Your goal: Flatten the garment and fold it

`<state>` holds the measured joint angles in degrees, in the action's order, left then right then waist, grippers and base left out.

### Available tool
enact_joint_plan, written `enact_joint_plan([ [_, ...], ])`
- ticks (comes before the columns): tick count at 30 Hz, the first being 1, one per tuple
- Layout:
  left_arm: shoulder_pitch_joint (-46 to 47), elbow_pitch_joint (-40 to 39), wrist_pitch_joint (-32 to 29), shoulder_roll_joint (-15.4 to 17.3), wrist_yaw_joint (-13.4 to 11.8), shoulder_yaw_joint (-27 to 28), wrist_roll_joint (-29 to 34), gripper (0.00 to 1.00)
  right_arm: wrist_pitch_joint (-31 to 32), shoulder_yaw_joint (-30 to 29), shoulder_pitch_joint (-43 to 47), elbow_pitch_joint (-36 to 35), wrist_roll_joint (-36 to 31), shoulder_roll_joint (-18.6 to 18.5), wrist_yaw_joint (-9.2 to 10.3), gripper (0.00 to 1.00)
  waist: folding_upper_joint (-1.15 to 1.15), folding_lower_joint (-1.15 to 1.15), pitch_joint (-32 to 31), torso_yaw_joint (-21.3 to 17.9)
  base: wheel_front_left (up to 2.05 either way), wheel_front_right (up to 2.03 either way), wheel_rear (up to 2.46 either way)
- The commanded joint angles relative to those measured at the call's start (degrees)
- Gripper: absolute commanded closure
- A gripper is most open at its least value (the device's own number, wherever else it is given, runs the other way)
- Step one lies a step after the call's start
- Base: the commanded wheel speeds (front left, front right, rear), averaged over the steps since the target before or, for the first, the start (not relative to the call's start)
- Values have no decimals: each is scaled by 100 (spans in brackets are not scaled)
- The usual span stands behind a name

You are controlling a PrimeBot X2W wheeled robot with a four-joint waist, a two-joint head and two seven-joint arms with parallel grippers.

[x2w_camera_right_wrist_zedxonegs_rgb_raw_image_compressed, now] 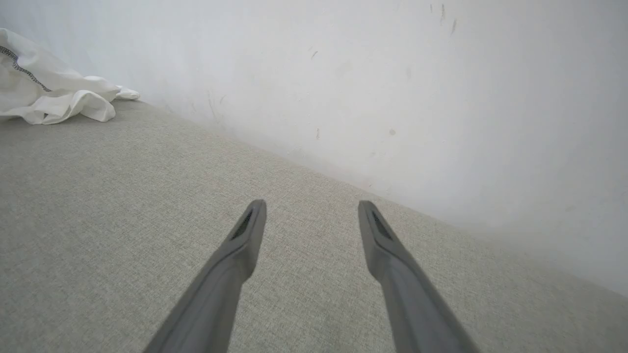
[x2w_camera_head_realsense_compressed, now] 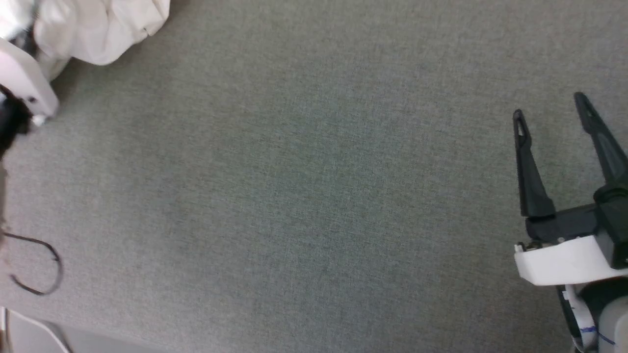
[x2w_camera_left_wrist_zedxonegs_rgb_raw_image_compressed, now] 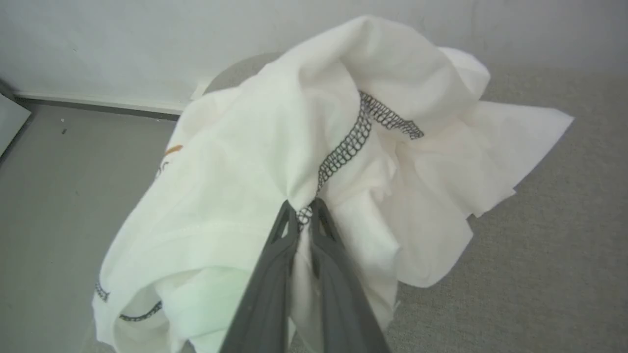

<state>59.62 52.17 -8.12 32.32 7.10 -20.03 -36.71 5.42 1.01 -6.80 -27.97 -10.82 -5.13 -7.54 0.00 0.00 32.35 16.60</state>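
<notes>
The garment (x2w_camera_left_wrist_zedxonegs_rgb_raw_image_compressed: pixel 235 162) is a crumpled white shirt with a grey-black zigzag seam, bunched at the table's far left corner (x2w_camera_head_realsense_compressed: pixel 98 29). In the left wrist view my left gripper (x2w_camera_left_wrist_zedxonegs_rgb_raw_image_compressed: pixel 304 210) is shut on the garment, its two dark fingertips pinching the fabric right at the zigzag seam. A small brown mark shows on the cloth at the left. My right gripper (x2w_camera_head_realsense_compressed: pixel 549 110) stands open over the bare table at the right, far from the garment (x2w_camera_right_wrist_zedxonegs_rgb_raw_image_compressed: pixel 49 93), with nothing between its fingers (x2w_camera_right_wrist_zedxonegs_rgb_raw_image_compressed: pixel 245 235).
The grey fabric-covered table (x2w_camera_head_realsense_compressed: pixel 314 196) stretches wide between the two arms. A pale wall (x2w_camera_right_wrist_zedxonegs_rgb_raw_image_compressed: pixel 392 73) runs along its far edge. A loose dark cable (x2w_camera_head_realsense_compressed: pixel 44 264) loops at the lower left. Grey floor (x2w_camera_left_wrist_zedxonegs_rgb_raw_image_compressed: pixel 49 196) lies beyond the table's left end.
</notes>
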Motion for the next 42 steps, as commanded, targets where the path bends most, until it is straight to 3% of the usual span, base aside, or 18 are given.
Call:
enact_joint_plan([
  [1, 233, -62, 121, 145, 38, -89, 108, 100, -117, 21, -28, 129, 86, 45, 5, 0, 0, 0, -364, -1, 0, 0, 0],
  [9, 925, -493, 334, 456, 38, -210, 167, 100, -601, 28, 37, 752, 361, 192, 5, 0, 0, 0, -1084, 74, 0, 0, 0],
  [17, 1599, -1156, 151, 290, -105, -32, -57, 100, -1126, -90, 185, 1368, 944, 222, 5, 0, 0, 0, -1988, -19, 0, 0, 0],
  [25, 2173, -1974, -366, -198, -342, 10, -369, 100, -1548, -355, 473, 1844, 1442, 224, 5, 0, 0, 0, -2760, -322, 0, 0, 0],
  [31, 2303, -2428, -730, -632, -519, -82, -576, 100, -1705, -509, 556, 1993, 1633, 224, 5, 0, 0, 0, -3010, -540, 0, 0, 0],
  [42, 1488, -3481, -1131, -1503, -630, -561, -1013, 100, -1801, -927, 512, 1932, 1668, 224, 5, 0, 0, 0, -3035, -1174, 0, 0, 0],
])
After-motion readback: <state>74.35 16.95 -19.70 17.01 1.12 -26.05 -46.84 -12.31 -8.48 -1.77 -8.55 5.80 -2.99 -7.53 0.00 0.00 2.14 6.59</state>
